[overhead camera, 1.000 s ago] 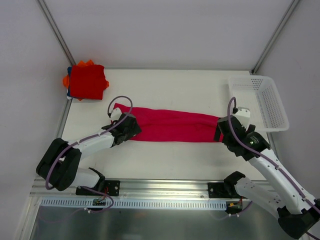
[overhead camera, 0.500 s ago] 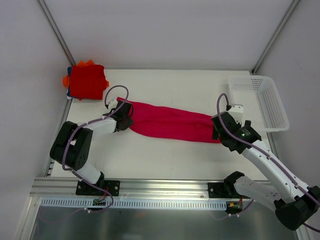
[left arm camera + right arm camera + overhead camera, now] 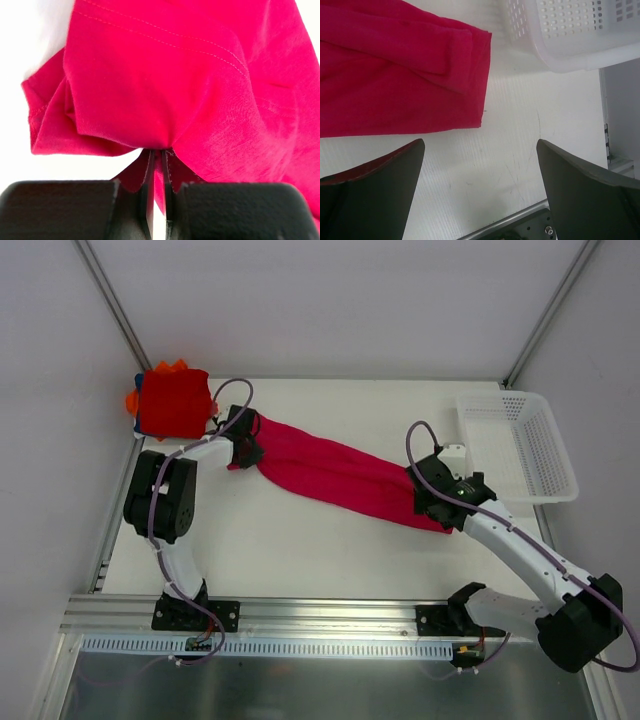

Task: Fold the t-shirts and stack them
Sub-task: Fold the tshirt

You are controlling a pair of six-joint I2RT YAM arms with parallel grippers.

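A crimson-pink t-shirt [image 3: 340, 476], folded into a long strip, lies slantwise across the table from back left to front right. My left gripper [image 3: 243, 442] is shut on its left end; in the left wrist view the cloth [image 3: 175, 75] bunches into the closed jaws of that gripper [image 3: 159, 152]. My right gripper [image 3: 432, 502] stands open over the strip's right end. In the right wrist view that gripper [image 3: 480, 145] is over bare table beside the shirt's hem [image 3: 395, 75], with nothing between its jaws. A stack of folded t-shirts [image 3: 173, 400], red on top with orange and blue edges, sits at the back left corner.
A white perforated basket [image 3: 520, 445] stands at the back right; its wall [image 3: 570, 30] shows close to the right gripper. The table's metal front rail [image 3: 510, 220] runs just below that gripper. The left gripper is close to the folded stack.
The left gripper shut on the shirt's left end and carried it toward the back left, near the stack. The strip swung from level to slanted. The right arm shifted left, still open.
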